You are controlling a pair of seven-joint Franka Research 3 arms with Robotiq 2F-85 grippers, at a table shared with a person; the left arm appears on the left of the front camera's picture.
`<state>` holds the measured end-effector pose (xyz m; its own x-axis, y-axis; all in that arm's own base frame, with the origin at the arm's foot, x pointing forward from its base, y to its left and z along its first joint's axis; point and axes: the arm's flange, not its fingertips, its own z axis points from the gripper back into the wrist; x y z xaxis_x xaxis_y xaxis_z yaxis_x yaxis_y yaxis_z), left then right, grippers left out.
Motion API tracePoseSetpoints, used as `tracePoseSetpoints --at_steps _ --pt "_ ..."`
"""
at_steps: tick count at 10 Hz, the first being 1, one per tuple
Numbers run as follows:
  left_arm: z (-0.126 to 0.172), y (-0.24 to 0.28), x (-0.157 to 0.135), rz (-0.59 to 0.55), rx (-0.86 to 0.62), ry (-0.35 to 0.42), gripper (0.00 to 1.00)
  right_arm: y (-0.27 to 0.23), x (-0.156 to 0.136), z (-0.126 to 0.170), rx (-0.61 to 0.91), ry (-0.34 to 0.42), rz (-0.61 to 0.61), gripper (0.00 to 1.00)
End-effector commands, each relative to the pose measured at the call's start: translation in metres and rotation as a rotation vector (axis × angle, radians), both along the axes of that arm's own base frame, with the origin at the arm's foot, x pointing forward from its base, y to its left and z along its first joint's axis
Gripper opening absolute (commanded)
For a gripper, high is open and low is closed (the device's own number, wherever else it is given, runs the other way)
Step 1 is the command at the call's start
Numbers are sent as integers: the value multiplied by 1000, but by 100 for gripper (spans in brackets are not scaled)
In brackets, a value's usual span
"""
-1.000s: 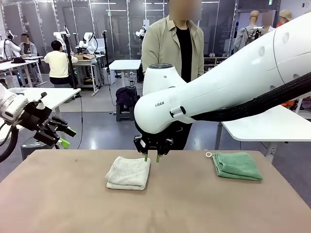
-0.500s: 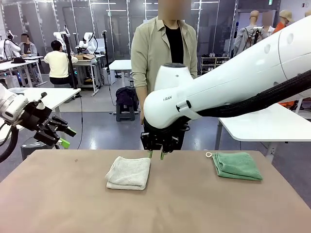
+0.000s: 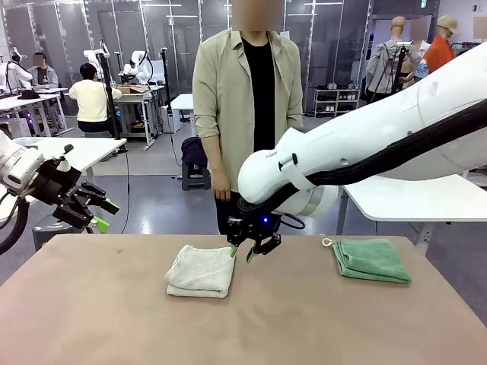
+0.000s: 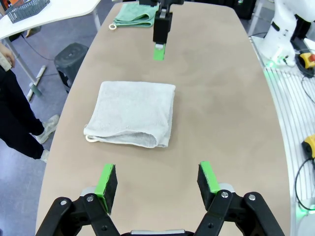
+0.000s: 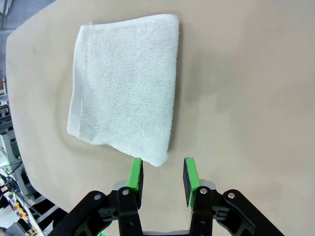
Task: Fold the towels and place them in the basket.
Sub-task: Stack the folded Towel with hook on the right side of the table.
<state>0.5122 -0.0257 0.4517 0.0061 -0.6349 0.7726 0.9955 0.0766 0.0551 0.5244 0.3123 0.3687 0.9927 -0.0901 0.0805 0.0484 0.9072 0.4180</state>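
A cream-white towel (image 3: 199,270) lies folded on the tan table (image 3: 289,319), left of the middle. It shows as a thick pad in the left wrist view (image 4: 133,119) and the right wrist view (image 5: 125,83). My right gripper (image 3: 242,253) hangs tilted just above its far right corner, open with a narrow gap (image 5: 162,177) and nothing between the pads. The mint green towel (image 3: 370,259) lies folded at the far right, its white loop (image 3: 327,242) beside it. My left gripper (image 3: 95,213) hovers open off the table's left edge, pads wide apart (image 4: 157,182). The dark mesh basket (image 4: 27,9) sits on a white side table.
A person (image 3: 247,114) stands at the table's far edge behind the cream towel, arms down. A white side table (image 3: 415,199) stands at the far right. The right arm's big white link (image 3: 365,144) spans the right half of the view.
My right arm has swung lower and turned, so its gripper now tilts over the cream towel's corner instead of pointing straight down. The person has stepped to the left.
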Motion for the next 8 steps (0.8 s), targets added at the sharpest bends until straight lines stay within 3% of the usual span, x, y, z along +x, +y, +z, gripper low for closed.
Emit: tracePoseSetpoints --at_steps 1,4,8 --pt "1 -1 0 9 3 3 84 6 11 -24 79 -20 -14 43" --pt "1 -1 0 9 3 3 84 8 29 -47 97 -53 -94 43" --pt "1 -1 0 9 3 3 84 6 44 -59 88 -31 -159 43"
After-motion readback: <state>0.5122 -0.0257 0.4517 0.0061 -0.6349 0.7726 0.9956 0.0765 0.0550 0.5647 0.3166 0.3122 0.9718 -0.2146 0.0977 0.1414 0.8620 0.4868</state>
